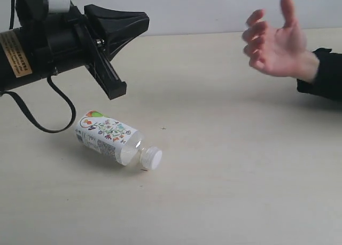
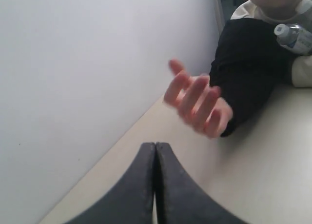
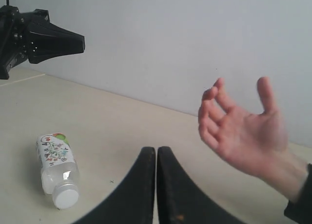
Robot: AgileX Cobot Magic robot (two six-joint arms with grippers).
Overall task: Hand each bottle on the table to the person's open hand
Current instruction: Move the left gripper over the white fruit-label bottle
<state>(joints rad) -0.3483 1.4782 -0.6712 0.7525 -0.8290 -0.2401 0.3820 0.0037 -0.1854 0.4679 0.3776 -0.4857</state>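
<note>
Exterior view: floral bottle lying on table, hand open.
Left end effector and right end effector both pressed together, empty.

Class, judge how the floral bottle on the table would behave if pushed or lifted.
The floral bottle lies on its side on the table, so a sideways push would probably roll it. Its smooth clear plastic may slip in a grip. Small, so probably light.
</note>
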